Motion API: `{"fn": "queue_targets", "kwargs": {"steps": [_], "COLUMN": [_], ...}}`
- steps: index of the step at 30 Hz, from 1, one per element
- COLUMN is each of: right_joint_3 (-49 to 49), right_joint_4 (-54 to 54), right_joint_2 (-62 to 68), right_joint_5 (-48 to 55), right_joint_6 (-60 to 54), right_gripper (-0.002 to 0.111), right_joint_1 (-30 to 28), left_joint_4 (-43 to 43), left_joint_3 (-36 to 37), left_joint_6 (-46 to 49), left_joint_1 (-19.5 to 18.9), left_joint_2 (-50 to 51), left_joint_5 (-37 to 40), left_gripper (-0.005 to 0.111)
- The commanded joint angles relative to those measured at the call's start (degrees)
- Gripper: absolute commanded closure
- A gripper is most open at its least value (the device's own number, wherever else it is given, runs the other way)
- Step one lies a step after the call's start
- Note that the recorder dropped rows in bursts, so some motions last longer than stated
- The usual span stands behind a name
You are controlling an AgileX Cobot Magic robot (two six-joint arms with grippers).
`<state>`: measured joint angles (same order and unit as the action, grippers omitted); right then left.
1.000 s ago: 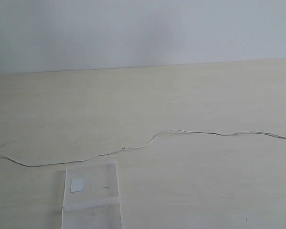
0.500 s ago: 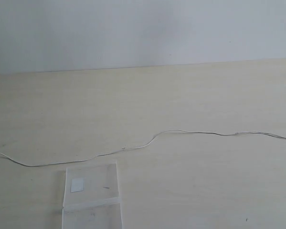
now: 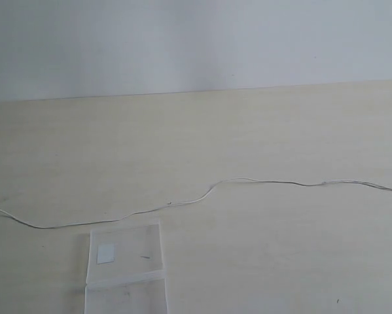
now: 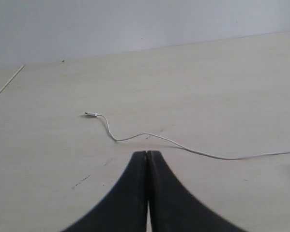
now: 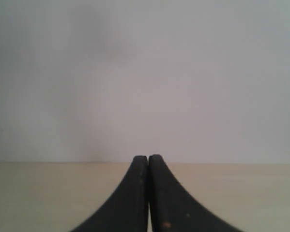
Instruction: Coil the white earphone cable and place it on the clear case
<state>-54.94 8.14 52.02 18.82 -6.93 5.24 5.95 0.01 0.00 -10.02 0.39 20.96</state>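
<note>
White cable (image 3: 248,181) lies uncoiled across the pale wooden bench (image 3: 261,124), running in loose waves from the left side to the right side, roughly parallel to the far edge where the bench meets a grey wall (image 3: 182,46). Both of its ends run out of the exterior view. The case (image 3: 127,261) lies flat on the bench on the near side of the cable, left of the middle, and the picture cuts off its near end. Its far edge sits just beside the cable; I cannot tell whether they touch. A small white sticker (image 3: 105,254) shows near the case's far-left corner, and a seam (image 3: 125,280) crosses it from side to side.

In the left wrist view the left gripper (image 4: 147,154) has its black fingers pressed together and empty. The cable passes just beyond the tips, apart from them, and ends in a plug (image 4: 90,114) lying on bare bench.

The right gripper (image 5: 148,158) is likewise pressed together and empty, pointing toward the wall past the far edge.
</note>
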Motion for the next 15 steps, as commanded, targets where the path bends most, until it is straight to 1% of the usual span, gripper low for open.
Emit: {"fn": "queue_targets", "kwargs": {"steps": [1, 2, 7, 12, 15], "right_joint_3": [-5.51, -5.51, -5.51, -5.51, -5.51], "right_joint_4": [0.37, 1.08, 3.31, 16.56, 20.52], "right_joint_2": [10.86, 12.97, 18.83, 25.23, 30.2], "right_joint_5": [-1.85, -4.88, -6.46, -6.55, -5.8], "right_joint_6": [-0.5, -0.5, -0.4, -0.79, -2.16], "right_gripper": [0.108, 0.108, 0.108, 0.108, 0.108], "right_joint_1": [-0.27, -0.27, -0.27, -0.27, 0.37], "left_joint_4": [-0.52, -0.52, -0.52, -0.52, -0.52], "left_joint_3": [-0.01, -0.01, -0.01, -0.01, -0.01], "left_joint_6": [0.0, 0.0, 0.0, 0.0, 0.0], "left_joint_1": [-0.15, -0.15, -0.15, -0.15, -0.15], "left_joint_2": [-0.39, -0.39, -0.39, -0.39, -0.39], "left_joint_5": [-0.29, -0.29, -0.29, -0.29, -0.29], "left_gripper": [0.107, 0.107, 0.107, 0.107, 0.107]}}
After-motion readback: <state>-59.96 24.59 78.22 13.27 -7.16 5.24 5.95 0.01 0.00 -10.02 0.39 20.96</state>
